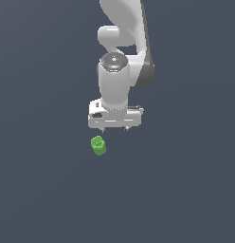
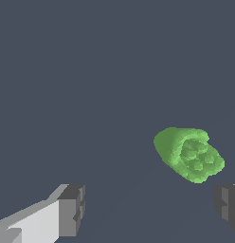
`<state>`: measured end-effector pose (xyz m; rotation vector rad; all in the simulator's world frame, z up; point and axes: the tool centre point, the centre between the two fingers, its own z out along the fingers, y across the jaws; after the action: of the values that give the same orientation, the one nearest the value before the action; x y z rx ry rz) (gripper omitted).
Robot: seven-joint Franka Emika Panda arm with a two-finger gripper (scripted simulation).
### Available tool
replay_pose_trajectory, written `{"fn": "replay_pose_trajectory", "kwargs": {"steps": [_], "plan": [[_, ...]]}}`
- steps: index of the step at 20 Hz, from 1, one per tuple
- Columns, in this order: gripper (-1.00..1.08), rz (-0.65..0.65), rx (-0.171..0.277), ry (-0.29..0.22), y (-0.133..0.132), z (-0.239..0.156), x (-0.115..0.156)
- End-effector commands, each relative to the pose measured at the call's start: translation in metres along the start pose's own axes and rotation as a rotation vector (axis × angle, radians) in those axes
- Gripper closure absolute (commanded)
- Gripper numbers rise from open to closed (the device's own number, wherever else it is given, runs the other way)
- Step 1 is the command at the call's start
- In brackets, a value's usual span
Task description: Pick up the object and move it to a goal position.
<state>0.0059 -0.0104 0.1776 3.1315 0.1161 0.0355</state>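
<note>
Object (image 1: 98, 145): small green lobed cylinder, upright on the plain dark surface (image 1: 43, 190), standing apart from the tool (image 1: 114, 129) and toward the exterior view's left of it. Tool: spread wide, holding nothing; fingertips (image 2: 72, 210) well apart in the wrist view. Advice: shift the tool over the object so it sits between the fingers, then descend and close. Surroundings: uniform dark grey, no goal marker discernible.

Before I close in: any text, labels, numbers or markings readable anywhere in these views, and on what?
None readable.
Green object: plain green with a lobed top, no label or print in either view.
Pincer and white arm: bare white and grey surfaces, no brand or number visible.
Floor: uniform dark grey-blue, no markings.
</note>
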Motion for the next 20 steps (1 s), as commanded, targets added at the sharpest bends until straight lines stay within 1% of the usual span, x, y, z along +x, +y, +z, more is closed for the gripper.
{"fn": "replay_pose_trajectory", "kwargs": {"steps": [1, 20], "plan": [[-0.92, -0.035, 0.0, -0.002, 0.006, 0.003, 0.001], [-0.92, -0.419, 0.008, -0.017, 0.065, 0.04, 0.004]]}}
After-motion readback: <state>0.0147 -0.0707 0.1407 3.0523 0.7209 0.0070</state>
